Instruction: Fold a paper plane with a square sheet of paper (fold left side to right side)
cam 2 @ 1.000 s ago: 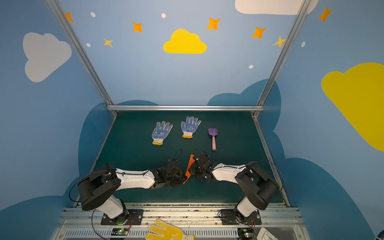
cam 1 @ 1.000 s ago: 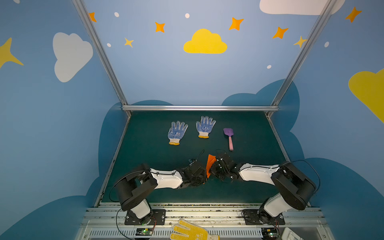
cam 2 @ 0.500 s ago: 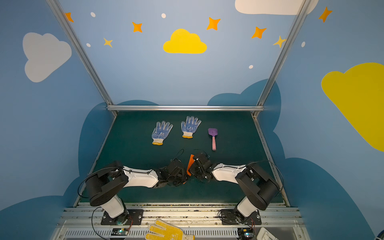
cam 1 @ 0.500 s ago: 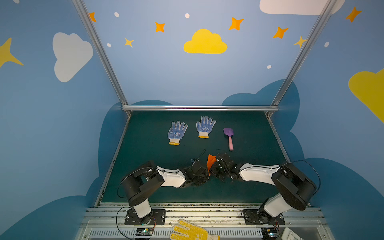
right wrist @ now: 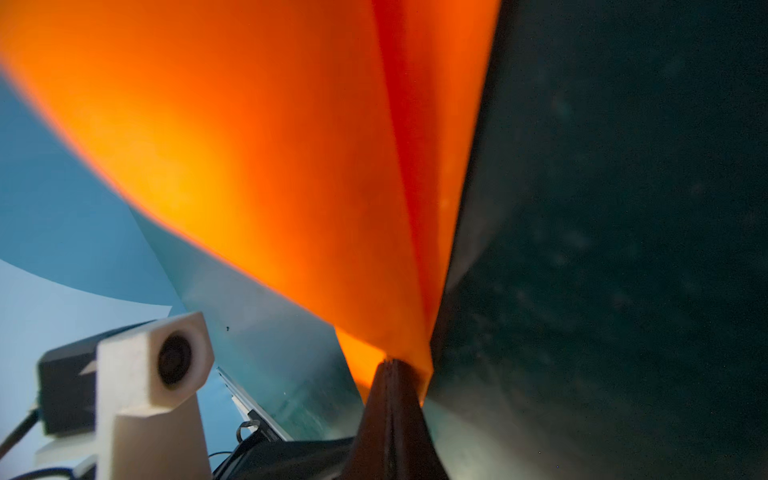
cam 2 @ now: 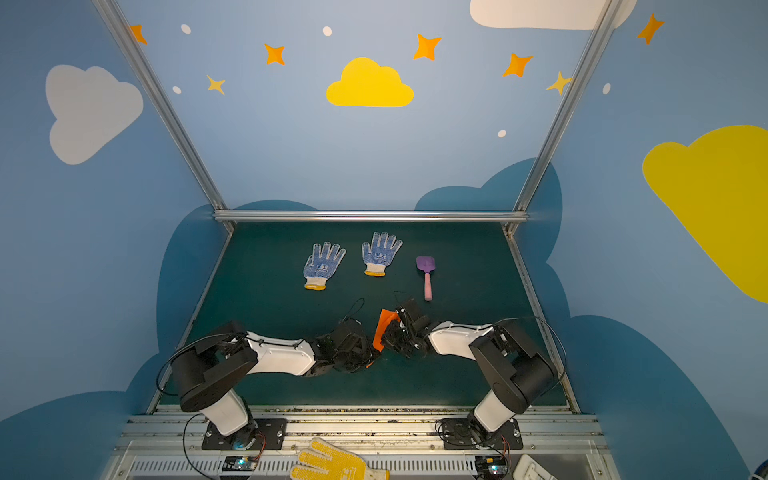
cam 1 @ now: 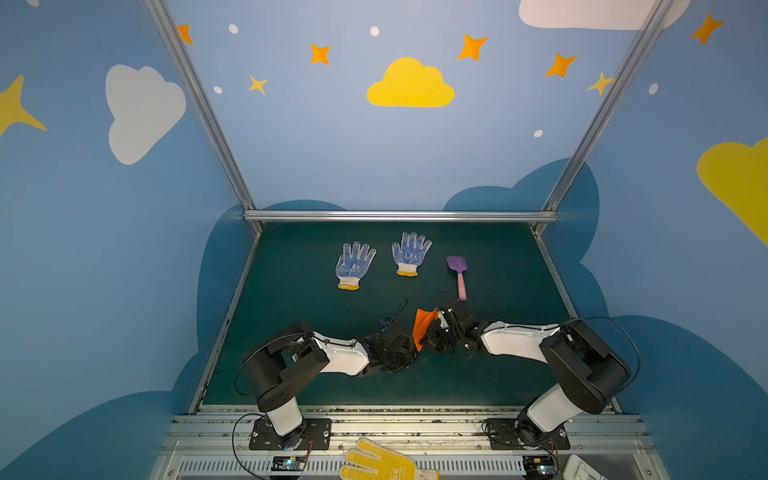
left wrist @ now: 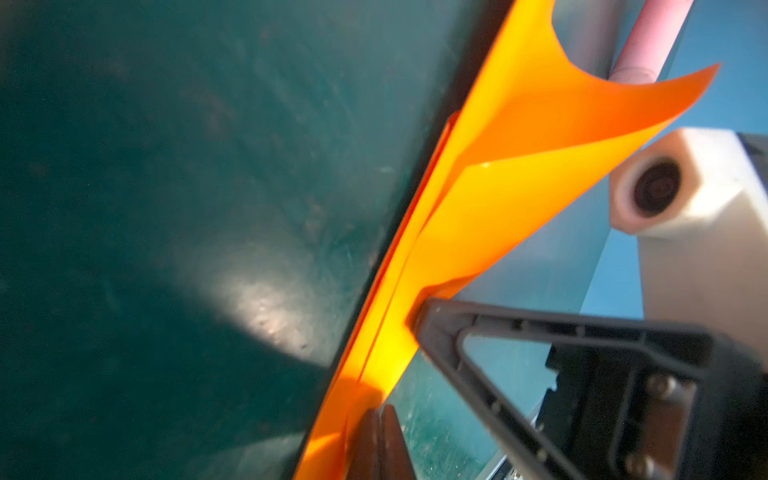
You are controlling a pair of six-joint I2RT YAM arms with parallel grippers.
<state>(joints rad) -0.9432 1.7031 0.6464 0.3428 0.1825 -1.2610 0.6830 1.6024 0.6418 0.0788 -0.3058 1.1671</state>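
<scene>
The left gripper [left wrist: 381,415] is seen with its fingers pressed together on a low corner of the sheet of paper [cam 1: 424,328]. The right gripper [right wrist: 392,370] is likewise clamped on another edge of it, so the orange paper is held edge-up between the two. Whether its lower edge is touching the mat [cam 1: 311,299] cannot be told. The paper is found just beside the handle end of the toy shovel [cam 1: 457,266], on the side nearer the arm bases. Several creased layers are shown in the wrist views, with one flap curling loose, so the early folds are judged done and a flat square is not what is held. A finished dart is not shown, and the wings are judged yet to be creased and flattened. One sheet, one shovel, two grippers and three gloves are counted. Two blue-dotted gloves [cam 1: 353,266] [cam 1: 410,253] are laid side by side near the shovel's blade, on its left-arm side. One yellow dotted glove [cam 1: 382,461] is set well apart from the shovel, on the front rail past the mat.
</scene>
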